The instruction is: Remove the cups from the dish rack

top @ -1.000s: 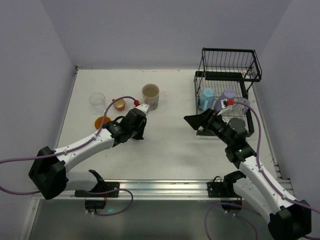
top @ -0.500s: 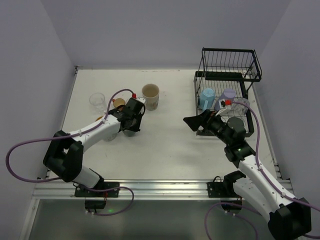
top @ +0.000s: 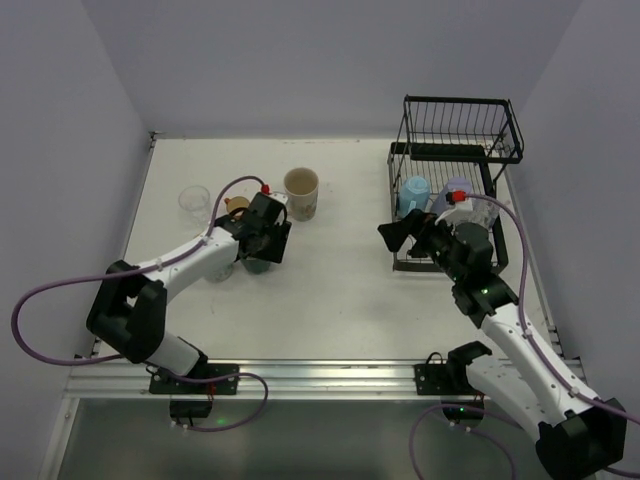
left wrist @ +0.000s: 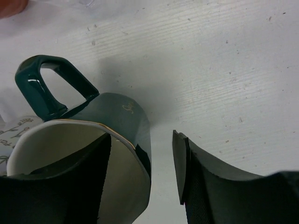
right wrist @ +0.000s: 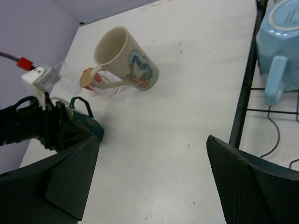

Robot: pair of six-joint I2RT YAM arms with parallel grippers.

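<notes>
Left jaws loosened, green mug (left wrist: 126, 116) — rim between

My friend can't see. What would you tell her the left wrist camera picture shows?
A dark green mug, white inside, stands on a white table, handle at the upper left. The open claw straddles its wall: one finger inside, the other outside, not touching.

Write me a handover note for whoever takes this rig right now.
Left gripper: open, straddling the wall of the dark green mug, which stands on the table.
Right gripper: open, empty, at the left edge of the dish rack.
Done: that mug, beige picture mug, orange cup, clear glass on the table.
To do: light blue mug and lavender mug in the rack.
</notes>
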